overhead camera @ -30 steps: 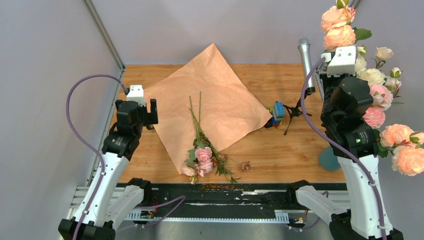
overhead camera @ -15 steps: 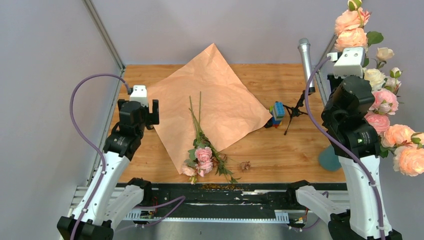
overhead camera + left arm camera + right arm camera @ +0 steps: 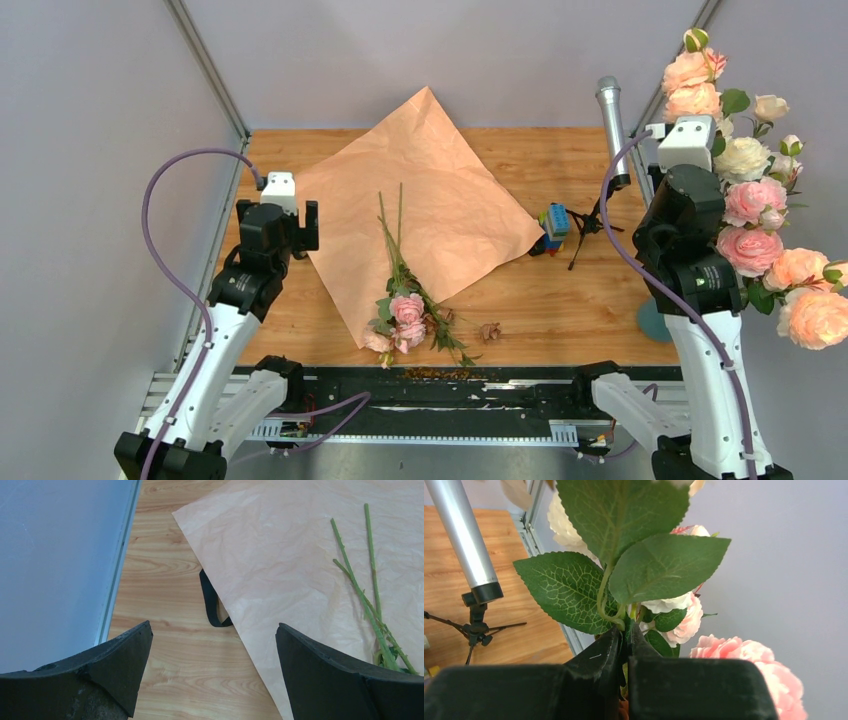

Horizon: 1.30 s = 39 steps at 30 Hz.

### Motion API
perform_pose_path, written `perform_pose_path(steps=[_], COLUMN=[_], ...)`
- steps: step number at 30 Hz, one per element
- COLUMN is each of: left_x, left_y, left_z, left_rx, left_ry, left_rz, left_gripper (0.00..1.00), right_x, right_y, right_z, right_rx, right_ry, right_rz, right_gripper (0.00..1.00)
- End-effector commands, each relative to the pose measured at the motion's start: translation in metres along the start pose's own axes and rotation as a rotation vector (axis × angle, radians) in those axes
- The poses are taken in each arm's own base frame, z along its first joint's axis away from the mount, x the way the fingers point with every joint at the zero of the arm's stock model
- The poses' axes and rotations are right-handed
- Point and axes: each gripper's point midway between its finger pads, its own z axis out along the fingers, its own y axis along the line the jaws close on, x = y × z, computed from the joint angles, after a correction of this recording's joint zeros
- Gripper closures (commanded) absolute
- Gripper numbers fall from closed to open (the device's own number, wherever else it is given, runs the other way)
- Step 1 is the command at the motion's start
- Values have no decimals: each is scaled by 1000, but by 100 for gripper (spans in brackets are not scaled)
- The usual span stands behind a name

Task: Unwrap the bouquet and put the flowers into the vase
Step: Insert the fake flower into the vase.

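Wooden table (image 3: 560, 300), paper (image 3: 440, 190), ribbon (image 3: 210, 605), vase (image 3: 650, 322)

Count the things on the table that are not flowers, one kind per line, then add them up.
Paper sheet: 1
Black ribbon: 1
Microphone on stand: 1
Block toy: 1
Teal vase: 1
Total: 5
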Motion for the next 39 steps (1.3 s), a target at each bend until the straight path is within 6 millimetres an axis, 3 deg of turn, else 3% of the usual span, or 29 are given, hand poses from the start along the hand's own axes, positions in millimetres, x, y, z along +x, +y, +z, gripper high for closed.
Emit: perform_pose_path(steps=[1,20,22,25,27,34,39], left_x=[-12,-10,-10,-9,-10,-9,-8], left_y=[3,1,0,-1,-1,-2,-3], left_z=[-2,-4,-4,-4,-4,-3,-2], left_rx=[-9,-1,2,4,3,7,13], left_ry=[-49,-53,-53,-53,-53,-51,-46], left_rz=[-3,1,2,3,3,3,4], left_gripper=[0,0,0,0,0,0,0], right_x=[-2,59,58,54,51,43,32], right_y=[-8,-11,-13,-19,-20,-17,-11], right_z=[0,12,11,7,6,4,1], right_rx=[41,188,195,200,197,145,78], right_ry=[-45,8,7,-7,-17,-49,-102], right_rz=[107,148,155,169,173,172,173], right_gripper=[100,100,91,68,57,41,24])
